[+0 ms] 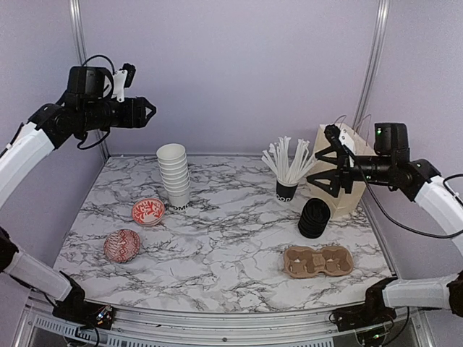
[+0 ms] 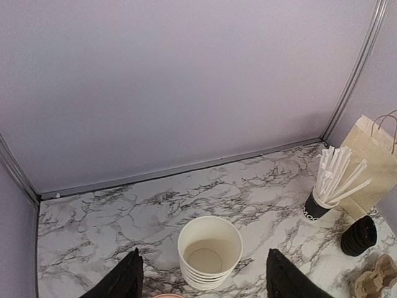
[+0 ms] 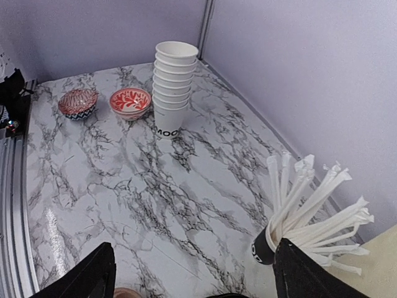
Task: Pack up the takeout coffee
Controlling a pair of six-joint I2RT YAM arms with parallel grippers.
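Stacked white paper cups [image 1: 173, 173], open-topped, bear black lettering at the base.

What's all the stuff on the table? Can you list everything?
paper cups: one stack, white, back left
bowls: two, red patterned, front left
paper bag: one, tan, back right
stirrer cup: one, black, left of the bag
stirrers: a bunch, white, in that cup
lids: one stack, black, in front of the bag
cup carrier: one, brown, front right
table: one, marbled
left fingers: two, black, open, raised
right fingers: two, black, open, near the bag
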